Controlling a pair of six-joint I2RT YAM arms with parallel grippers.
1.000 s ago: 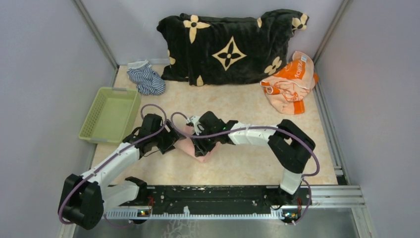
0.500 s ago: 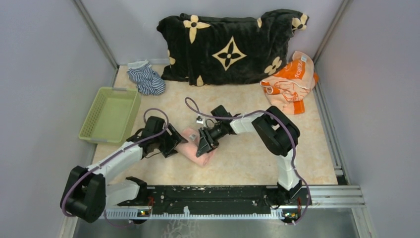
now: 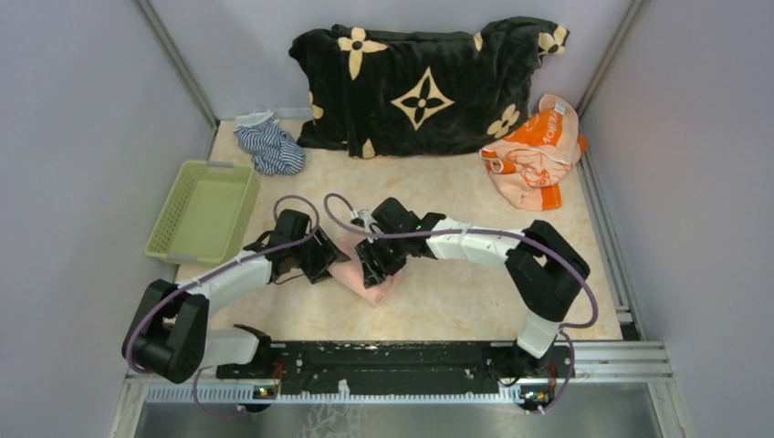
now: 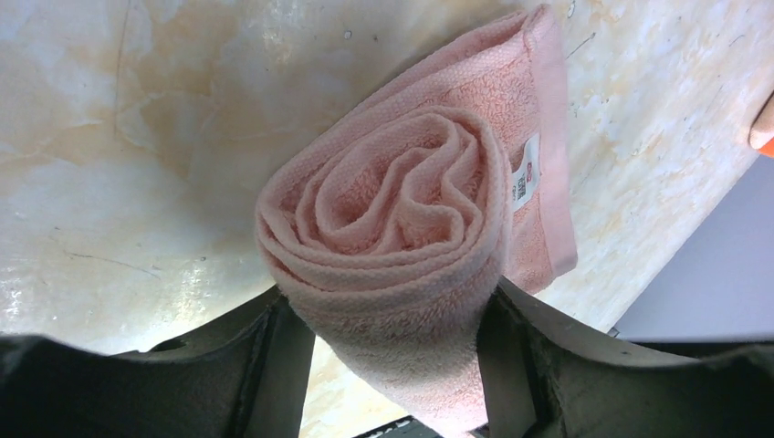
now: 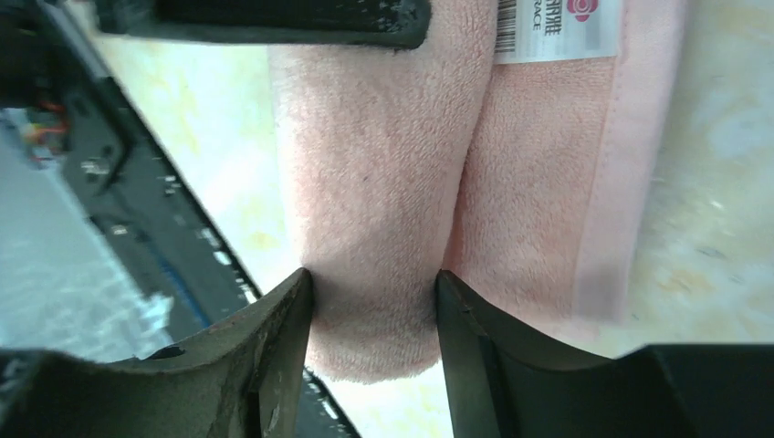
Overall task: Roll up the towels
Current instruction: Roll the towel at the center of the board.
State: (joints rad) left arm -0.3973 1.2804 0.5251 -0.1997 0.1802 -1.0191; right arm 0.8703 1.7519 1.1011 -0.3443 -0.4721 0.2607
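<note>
Left wrist view: the rolled pink towel (image 4: 402, 219) is being clamped at one end by the left hand (image 4: 391, 315). Its other end is being squeezed by the right hand (image 5: 374, 290). The roll is being held mid-bench (image 3: 456, 301); the orange towel (image 3: 534, 155) is lying crumpled far right, well apart.

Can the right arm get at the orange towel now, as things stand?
Probably not at once. The right arm's fingers are shut on the pink towel, as are the left arm's fingers. Once they let go, nothing seems to block the way to the orange towel.
</note>
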